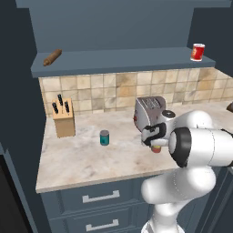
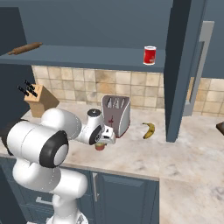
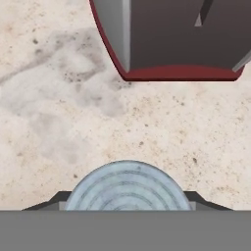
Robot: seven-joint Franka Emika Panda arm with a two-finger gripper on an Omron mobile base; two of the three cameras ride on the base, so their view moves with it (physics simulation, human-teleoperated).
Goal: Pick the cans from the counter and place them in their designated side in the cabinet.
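On the counter (image 1: 77, 159), the short can (image 1: 156, 149) with the red-orange label stands just in front of the toaster (image 1: 149, 111). My gripper (image 1: 154, 139) comes down over it from above. In the hand view the can's grey ringed top (image 3: 126, 186) sits between the two dark fingertips (image 3: 61, 198), which press against its sides, so my gripper (image 3: 126, 202) is shut on it. From the right base view only the can's lower edge (image 2: 100, 147) shows under the hand (image 2: 103, 139). The teal can (image 1: 104, 137) stands alone to the left. The cabinet shelf (image 1: 113, 61) runs above.
A red can with white bands (image 1: 197, 52) stands on the shelf's right end, a rolling pin (image 1: 52, 57) on its left end. A knife block (image 1: 63, 117) stands at the counter's back left. A banana (image 2: 148, 129) lies right of the toaster (image 2: 116, 113). Drawers with silver handles (image 1: 101, 196) run below.
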